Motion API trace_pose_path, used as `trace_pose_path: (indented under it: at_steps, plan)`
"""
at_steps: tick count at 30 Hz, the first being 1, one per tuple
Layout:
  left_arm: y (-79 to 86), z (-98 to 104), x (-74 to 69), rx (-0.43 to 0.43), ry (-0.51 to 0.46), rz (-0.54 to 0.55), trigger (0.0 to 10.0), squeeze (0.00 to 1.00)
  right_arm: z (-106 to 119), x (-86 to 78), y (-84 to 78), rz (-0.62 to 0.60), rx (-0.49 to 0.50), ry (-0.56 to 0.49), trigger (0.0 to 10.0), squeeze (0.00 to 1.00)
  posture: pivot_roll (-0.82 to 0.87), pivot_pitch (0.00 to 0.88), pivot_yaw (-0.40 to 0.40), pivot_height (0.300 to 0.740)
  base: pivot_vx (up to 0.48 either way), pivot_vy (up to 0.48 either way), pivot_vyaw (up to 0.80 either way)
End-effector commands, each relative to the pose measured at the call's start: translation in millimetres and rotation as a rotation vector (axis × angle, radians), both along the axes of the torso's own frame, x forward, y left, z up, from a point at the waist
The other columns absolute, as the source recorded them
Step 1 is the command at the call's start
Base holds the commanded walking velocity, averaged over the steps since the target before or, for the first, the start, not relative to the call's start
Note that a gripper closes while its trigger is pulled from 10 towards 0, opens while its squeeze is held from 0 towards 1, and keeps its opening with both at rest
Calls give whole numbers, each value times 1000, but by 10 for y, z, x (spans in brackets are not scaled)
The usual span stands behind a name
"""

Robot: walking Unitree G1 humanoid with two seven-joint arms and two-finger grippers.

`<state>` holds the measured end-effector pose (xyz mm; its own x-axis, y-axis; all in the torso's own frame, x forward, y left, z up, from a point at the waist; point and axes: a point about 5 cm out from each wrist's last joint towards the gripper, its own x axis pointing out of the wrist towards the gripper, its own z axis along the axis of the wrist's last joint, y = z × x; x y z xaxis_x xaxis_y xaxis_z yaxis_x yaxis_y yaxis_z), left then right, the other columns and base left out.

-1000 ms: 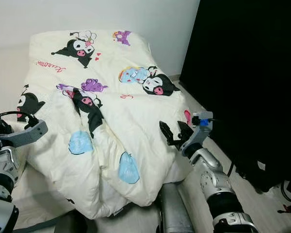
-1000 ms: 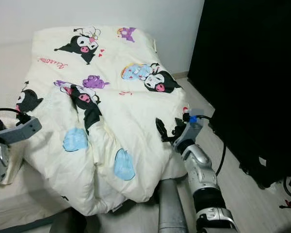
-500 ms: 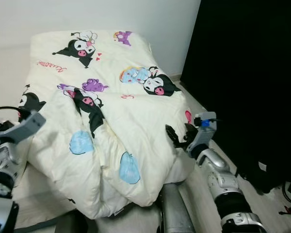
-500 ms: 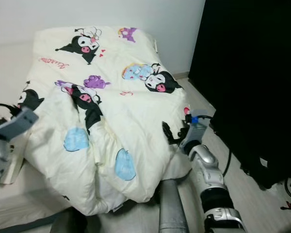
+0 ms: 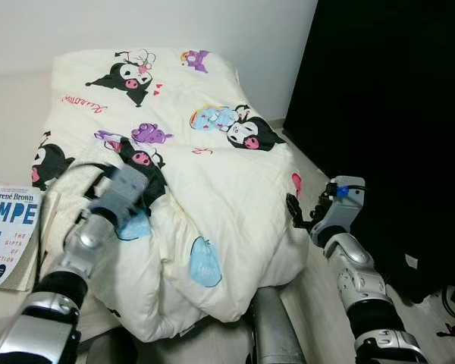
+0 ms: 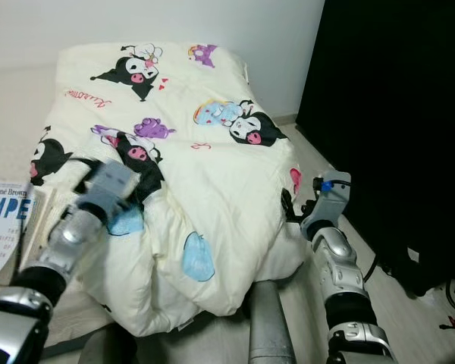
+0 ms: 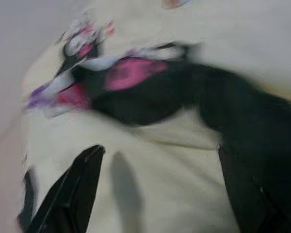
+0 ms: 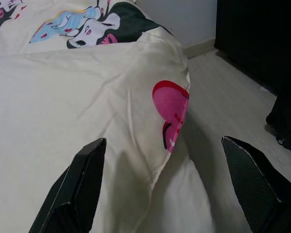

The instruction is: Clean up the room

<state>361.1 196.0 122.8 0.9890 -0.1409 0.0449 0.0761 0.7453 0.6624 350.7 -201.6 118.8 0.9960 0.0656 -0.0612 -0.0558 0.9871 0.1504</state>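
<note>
A cream duvet point(image 5: 212, 174) printed with black, pink and blue cartoon figures lies rumpled over the bed, with a thick fold bunched at its near end. My left gripper point(image 7: 160, 160) hangs open just above that fold, over a black and pink figure point(image 7: 150, 87); in the left eye view the left gripper point(image 5: 136, 183) is motion-blurred. My right gripper point(image 5: 295, 211) is open at the duvet's right edge. Between its fingers point(image 8: 87, 170) lies the duvet edge with a pink heart print point(image 8: 170, 109), not gripped.
A book point(image 5: 5, 235) with blue lettering lies on the mattress left of the duvet. A tall black surface point(image 5: 387, 114) stands close on the right, with a strip of pale floor point(image 5: 318, 182) between it and the bed. Cables point(image 5: 453, 303) lie at the far right.
My left arm swung in from the bed's left side to over the duvet fold, uncovering the book. My right gripper drew back rightward from the duvet top to its edge.
</note>
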Motion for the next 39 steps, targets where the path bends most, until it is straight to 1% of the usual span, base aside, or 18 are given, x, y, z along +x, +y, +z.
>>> trace_pose_path:
  at_steps: [1, 6, 8, 13, 17, 18, 20, 21, 22, 24, 25, 26, 28, 29, 31, 32, 33, 39]
  plan:
    - [-111, -198, -92, 52, 53, -49, 10000, 0, -33, -11, -13, -15, 13, 7, 10000, 0, -224, 179, -19, 521, 0, 0, 0]
    - [-141, -267, -117, 56, 85, -50, 10000, 0, -45, -16, -9, -18, 15, 10, 10000, 0, -219, 180, -15, 521, 0, 0, 0]
    - [-66, -302, -121, 48, 119, 2, 10000, 0, -51, -15, -8, -23, 19, 13, 10000, 0, -215, 179, -10, 521, 0, 0, 0]
    - [43, -313, -120, 20, 142, 70, 10000, 0, -53, -13, -3, -27, 21, 13, 10000, 0, -216, 179, -8, 521, 0, 0, 0]
    - [333, -287, -129, -23, 158, 242, 10000, 0, -64, -9, 24, -28, 24, 14, 10000, 0, -212, 179, -7, 521, 0, 0, 0]
    - [333, -287, -129, -23, 158, 242, 10000, 0, -64, -9, 24, -28, 24, 14, 10000, 0, -212, 179, -7, 521, 0, 0, 0]
    - [472, -286, -155, -15, 154, 330, 10000, 0, -76, -10, 35, -22, 18, 20, 10000, 0, -210, 179, -7, 521, 0, 0, 0]
    - [472, -286, -155, -15, 154, 330, 10000, 0, -76, -10, 35, -22, 18, 20, 10000, 0, -210, 179, -7, 521, 0, 0, 0]
    - [539, -296, -175, -16, 158, 369, 10000, 0, -87, -11, 41, -17, 2, 28, 10000, 0, -209, 179, -5, 521, 0, 0, 0]
    - [706, -342, -245, -88, 181, 480, 10000, 0, -117, -14, 66, -2, -36, 45, 10000, 0, -206, 180, -6, 521, 0, 0, 0]
    - [750, -364, -272, -122, 192, 514, 10000, 0, -125, -15, 75, 2, -42, 49, 10000, 0, -202, 180, -6, 521, 0, 0, 0]
    - [781, -409, -314, -174, 211, 543, 10000, 0, -129, -15, 88, 6, -42, 50, 10000, 0, -200, 181, -6, 521, 0, 0, 0]
    - [790, -434, -335, -196, 221, 555, 10000, 0, -131, -14, 94, 7, -43, 51, 10000, 0, -200, 181, -6, 521, 0, 0, 0]
    - [794, -463, -353, -223, 235, 561, 6980, 0, -134, -13, 99, 9, -42, 53, 10000, 0, -198, 181, -7, 521, 0, 0, 0]
    - [795, -480, -364, -242, 245, 565, 6980, 0, -136, -11, 103, 10, -41, 54, 10000, 0, -198, 181, -7, 521, 0, 0, 0]
    - [790, -510, -383, -270, 257, 567, 0, 0, -137, -9, 111, 13, -41, 55, 10000, 0, -198, 183, -9, 521, 0, 0, 0]
    - [786, -528, -396, -288, 264, 568, 0, 0, -137, -8, 115, 15, -41, 56, 10000, 0, -197, 183, -10, 521, 0, 0, 0]
    - [789, -536, -428, -299, 272, 566, 0, 0, -136, -5, 121, 22, -44, 57, 10000, 0, -195, 186, -13, 521, 0, 0, 0]
